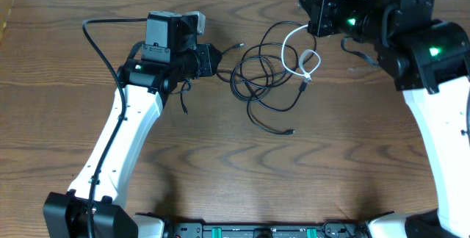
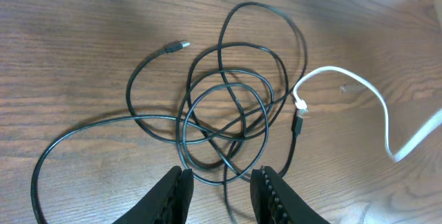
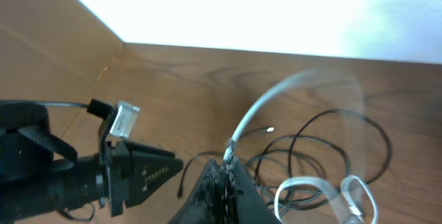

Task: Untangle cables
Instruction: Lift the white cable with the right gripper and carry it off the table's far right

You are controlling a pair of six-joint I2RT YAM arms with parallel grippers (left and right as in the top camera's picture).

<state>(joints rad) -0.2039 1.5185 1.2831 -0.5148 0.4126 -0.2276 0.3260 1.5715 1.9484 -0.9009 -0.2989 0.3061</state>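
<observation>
The black cables [image 1: 263, 76] are lying in overlapping loops at the middle of the overhead frame. The white cable [image 1: 285, 47] is crossing their upper right edge and rising to the right gripper [image 3: 224, 172], whose fingers are pinched tight on it, probably to draw it clear of the knot. The left gripper [image 2: 221, 193] is hovering just left of the tangle, fingers parted and holding nothing, seemingly lining up on a black loop. The wooden table [image 1: 220, 157] is bearing it all; no readable writing is showing anywhere.
</observation>
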